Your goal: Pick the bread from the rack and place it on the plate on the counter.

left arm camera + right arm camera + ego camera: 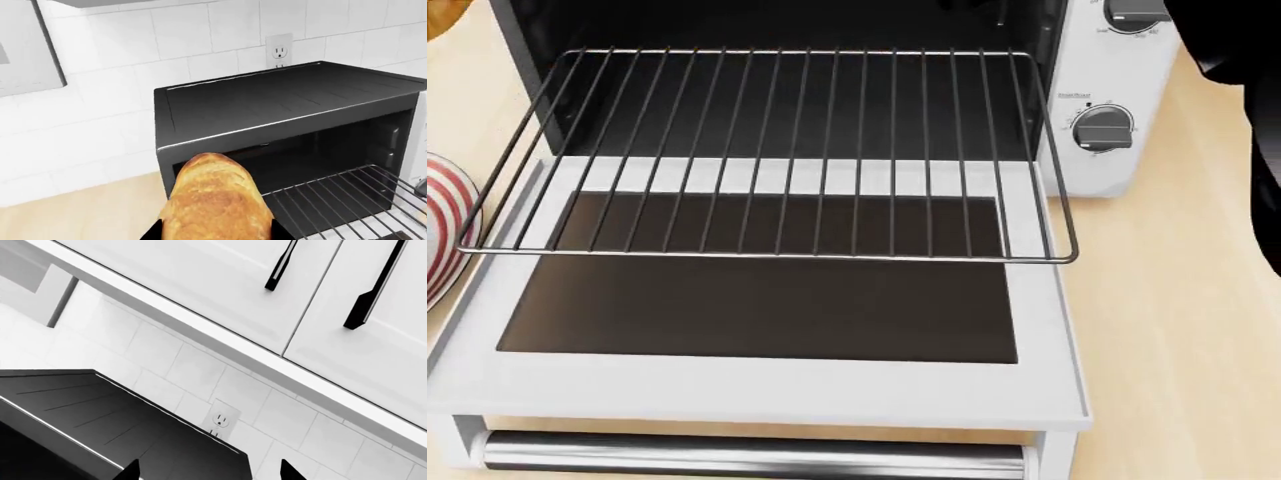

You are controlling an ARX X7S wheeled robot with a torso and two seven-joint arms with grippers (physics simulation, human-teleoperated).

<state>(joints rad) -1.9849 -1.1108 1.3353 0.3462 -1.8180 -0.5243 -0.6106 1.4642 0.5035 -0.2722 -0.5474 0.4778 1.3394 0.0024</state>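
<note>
In the left wrist view my left gripper [217, 235] is shut on the bread [215, 200], a golden-brown bun held up in front of the black toaster oven [280, 100], above the counter [73, 210]. The rack [787, 150] is pulled out over the open oven door [761, 300] and holds nothing; part of it also shows in the left wrist view [347, 195]. A slice of the red-and-white striped plate [443, 215] shows at the head view's left edge. My right gripper [210, 472] is open and empty above the oven top.
The oven's white control panel with knobs [1101, 128] stands right of the rack. My dark right arm [1248, 90] fills the head view's right edge. A tiled wall with an outlet [220, 421] and upper cabinets [320, 295] stands behind the oven.
</note>
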